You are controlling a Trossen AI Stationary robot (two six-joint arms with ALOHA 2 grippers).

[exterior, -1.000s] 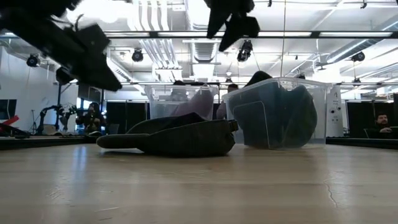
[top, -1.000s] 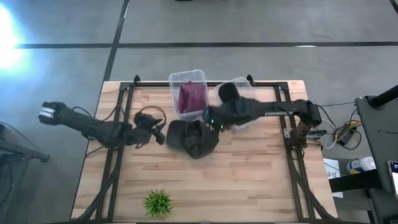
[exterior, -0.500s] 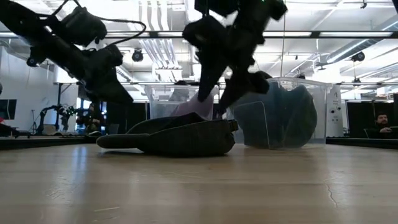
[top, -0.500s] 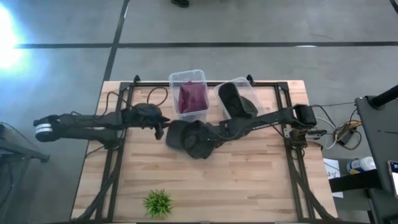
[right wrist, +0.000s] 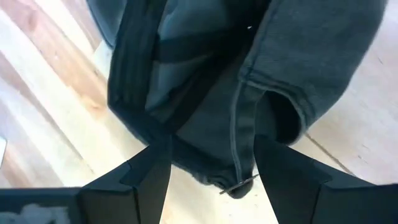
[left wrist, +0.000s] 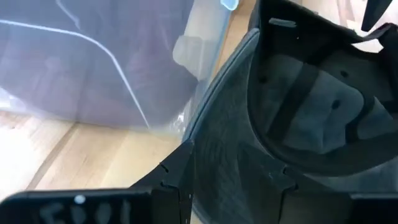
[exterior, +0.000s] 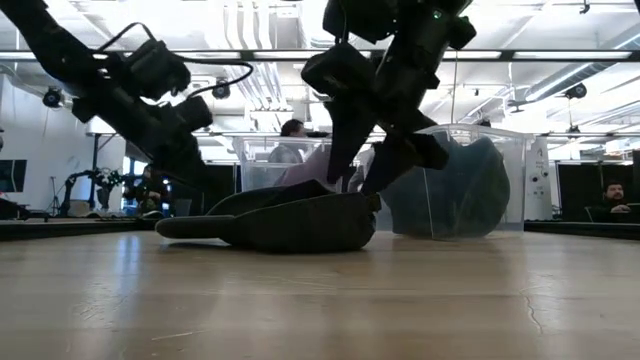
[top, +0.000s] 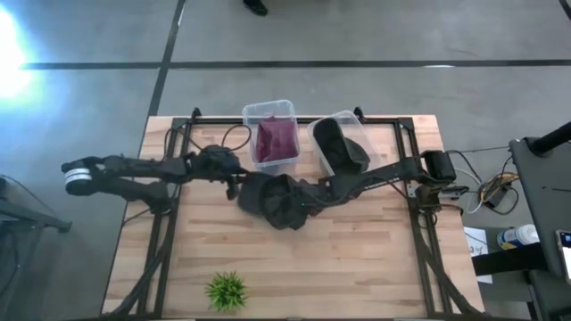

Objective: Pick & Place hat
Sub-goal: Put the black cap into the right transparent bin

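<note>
A dark grey cap lies crown-down on the table's middle, its hollow facing up, just near of two clear bins. In the low view the cap rests flat on the wood. My left gripper is open at the cap's left side; in the left wrist view its fingers stand on either side of the brim. My right gripper is open at the cap's right side and stands over the back strap and buckle. It comes down steeply in the low view. My left gripper has the cap's brim between its open fingers, reaching in on a downward slant from the table's left; I cannot tell whether a finger touches it. My right gripper straddles the cap's back rim by the buckle from above and the right; whether it touches, I cannot tell.
Two clear bins stand at the far edge: the left one holds maroon cloth, the right one a dark hat. A small green plant sits near the front edge. Black frame rails run along the table's sides. People show in the room behind.
My left gripper has come down a little at the cap's brim. My right gripper has come down from above the bins toward the near edge, onto the cap's right side. The cap has stayed in place.
</note>
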